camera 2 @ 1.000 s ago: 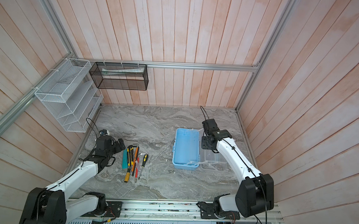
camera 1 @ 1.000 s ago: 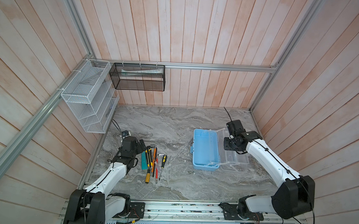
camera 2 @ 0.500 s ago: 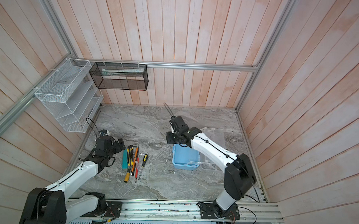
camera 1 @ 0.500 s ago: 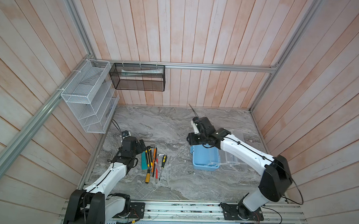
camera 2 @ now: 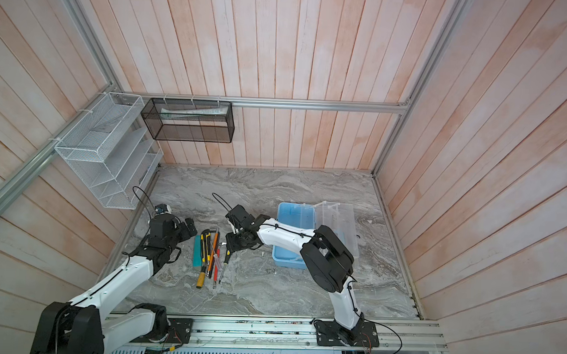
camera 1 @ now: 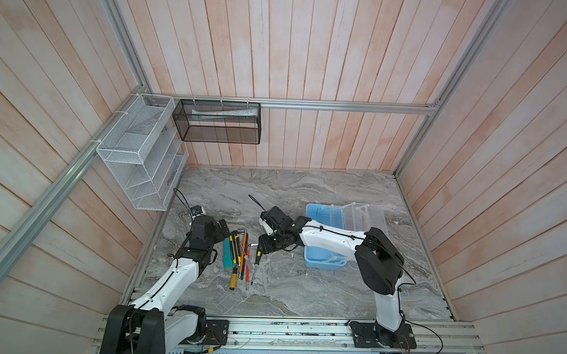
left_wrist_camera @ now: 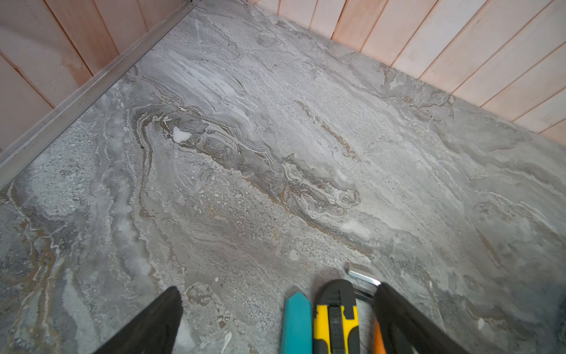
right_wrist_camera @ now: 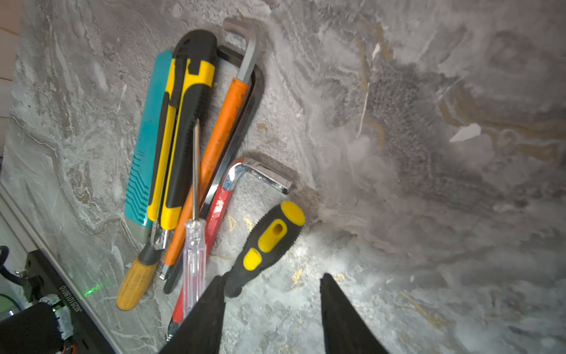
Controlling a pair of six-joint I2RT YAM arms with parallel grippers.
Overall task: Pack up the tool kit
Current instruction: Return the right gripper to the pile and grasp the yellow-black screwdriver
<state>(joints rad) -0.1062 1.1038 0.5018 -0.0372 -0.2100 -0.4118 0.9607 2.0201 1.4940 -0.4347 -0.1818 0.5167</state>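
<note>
My right pincer [right_wrist_camera: 272, 275] hangs partly open over the surface [right_wrist_camera: 428, 199] and holds nothing. The black-and-yellow screwdriver [right_wrist_camera: 266, 242] lies just beside one finger. My left pincer [left_wrist_camera: 278, 288] gapes wide and empty, with the ends of a teal knife [left_wrist_camera: 295, 325] and a yellow cutter [left_wrist_camera: 335, 318] between its tips. The tool kit [camera 1: 320, 215] sits open well behind my right pincer, under my forearm.

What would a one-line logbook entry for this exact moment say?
tool kit: lid open | right fingers: open, at yellow-black screwdriver | left fingers: open, at end of tool pile | nothing held
</note>
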